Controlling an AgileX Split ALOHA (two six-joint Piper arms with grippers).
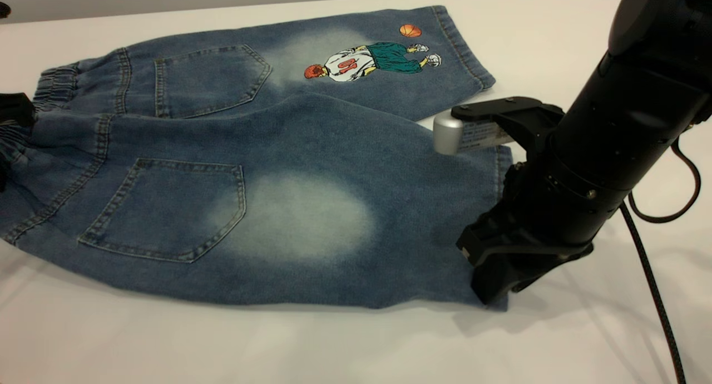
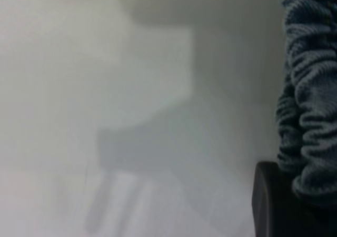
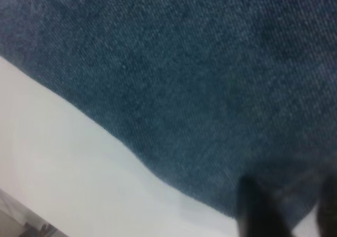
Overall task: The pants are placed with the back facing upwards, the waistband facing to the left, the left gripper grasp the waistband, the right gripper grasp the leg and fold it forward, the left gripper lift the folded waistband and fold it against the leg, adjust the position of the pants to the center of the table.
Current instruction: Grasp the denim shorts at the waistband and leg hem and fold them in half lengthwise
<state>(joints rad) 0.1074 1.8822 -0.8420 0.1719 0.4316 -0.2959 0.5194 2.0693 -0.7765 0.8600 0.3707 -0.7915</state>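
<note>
The pants (image 1: 311, 122) lie flat on the table (image 1: 334, 345), back pockets up. The ruched waistband (image 1: 55, 86) points left. The far leg carries the basketball-player print (image 1: 367, 61). The plain leg (image 1: 311, 217) with the pale oval is nearest me. My left gripper (image 1: 8, 142) sits at the view's left edge, shut on the waistband (image 2: 310, 89); one dark finger (image 2: 268, 205) presses against the gathers. My right gripper (image 1: 492, 286) is down on the plain leg's hem. Its fingers (image 3: 258, 210) stand apart with the denim (image 3: 210, 79) between them.
The right arm (image 1: 612, 128) slopes in from the upper right with a silver cylinder (image 1: 446, 133) over the leg. Its black cable (image 1: 656, 295) trails across the table on the right. Bare white table (image 3: 63, 158) borders the leg's near edge.
</note>
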